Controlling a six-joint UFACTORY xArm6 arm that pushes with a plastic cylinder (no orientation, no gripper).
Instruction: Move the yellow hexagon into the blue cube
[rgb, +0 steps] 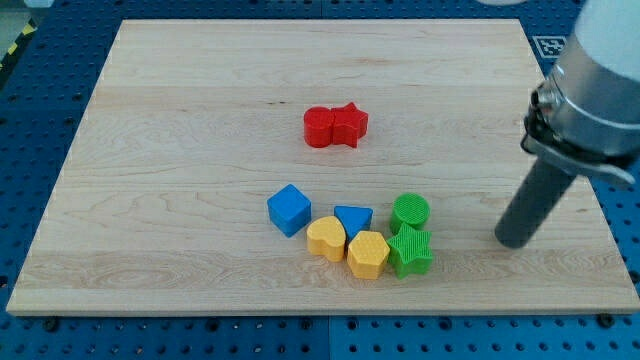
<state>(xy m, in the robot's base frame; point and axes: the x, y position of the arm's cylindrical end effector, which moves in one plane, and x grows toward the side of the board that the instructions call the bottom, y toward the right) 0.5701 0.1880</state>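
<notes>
The yellow hexagon (368, 254) lies near the view's bottom, in a cluster of blocks. The blue cube (289, 210) sits up and to the left of it, with a yellow heart-shaped block (326, 238) and a blue triangle (353, 219) between them. My tip (513, 240) rests on the board well to the right of the cluster, about level with the hexagon. It touches no block.
A green cylinder (410, 213) and a green star (410, 251) sit right of the hexagon, the star touching it. A red cylinder (319, 128) and a red star (349, 124) lie together near the board's middle. The wooden board (150, 150) ends close to the right of my tip.
</notes>
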